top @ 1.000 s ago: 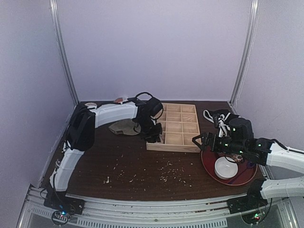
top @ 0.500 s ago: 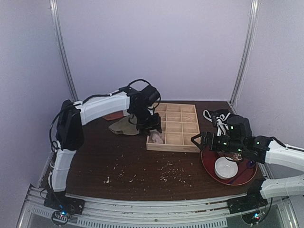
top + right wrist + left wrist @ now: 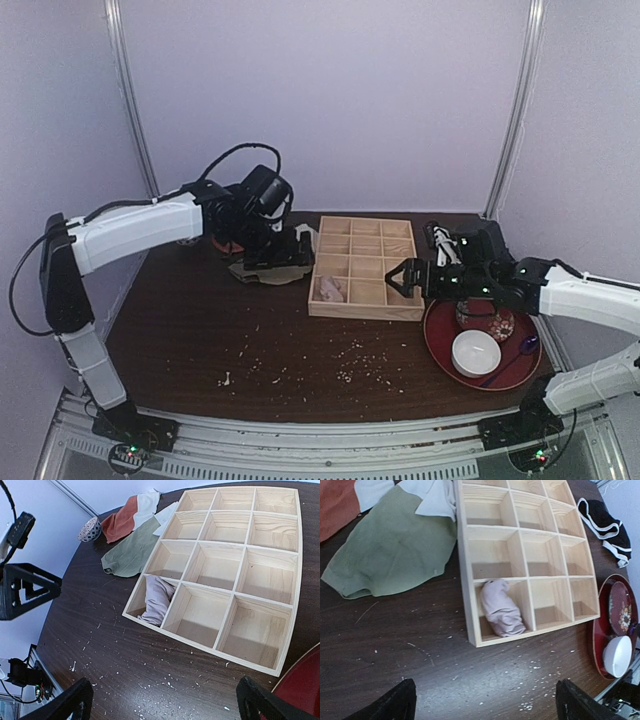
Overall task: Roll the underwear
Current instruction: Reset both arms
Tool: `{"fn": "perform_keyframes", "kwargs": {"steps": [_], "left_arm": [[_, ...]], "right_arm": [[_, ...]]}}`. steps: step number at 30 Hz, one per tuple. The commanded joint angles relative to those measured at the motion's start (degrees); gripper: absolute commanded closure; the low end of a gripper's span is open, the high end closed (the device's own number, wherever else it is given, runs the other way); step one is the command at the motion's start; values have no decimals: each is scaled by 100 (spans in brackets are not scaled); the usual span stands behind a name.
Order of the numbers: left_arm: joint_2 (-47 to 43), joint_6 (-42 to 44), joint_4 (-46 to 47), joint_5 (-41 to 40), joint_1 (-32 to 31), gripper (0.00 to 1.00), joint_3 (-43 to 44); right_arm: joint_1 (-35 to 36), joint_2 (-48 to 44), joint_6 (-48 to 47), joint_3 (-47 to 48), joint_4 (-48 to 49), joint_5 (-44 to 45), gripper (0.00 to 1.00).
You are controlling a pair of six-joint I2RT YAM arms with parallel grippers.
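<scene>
- Two tools are both standing wide open, nothing between the fingers of either.
- Left tool is hovering over the olive-green cloth, just beside the far-left side of the wooden divider box.
- Right tool is hanging at the box's right edge, between the box and the red tray.
- Underwear is lying rolled into a short bundle inside the box's near-left corner compartment, apart from both tools. Waistband is not showing.
- Remaining compartments in the wrist views are showing bare wood.
- Orange-red and white cloth is lying beyond the olive one, its white part stopping short of the box.
- Black cloth with white trim is lying off the box's far-right corner.
- White bowl is sitting in the red tray.
- Pale crumbs are scattered over the dark counter near the box's front.
</scene>
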Motion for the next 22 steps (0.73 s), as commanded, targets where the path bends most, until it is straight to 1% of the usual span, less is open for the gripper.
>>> {"fn": "perform_keyframes", "kwargs": {"steps": [1, 5, 9, 22], "left_arm": [[-768, 459, 667, -697, 31, 2, -974], [-1308, 567, 909, -962, 31, 2, -1666], [-1632, 612, 1062, -1191, 31, 2, -2104], [-1646, 553, 1110, -1193, 31, 2, -2121]], "right_arm": [[-45, 325, -91, 462, -372, 68, 0], [-47, 601, -53, 768, -613, 125, 0], [-47, 676, 3, 826, -564, 188, 0], [-47, 707, 46, 881, -616, 432, 0]]}}
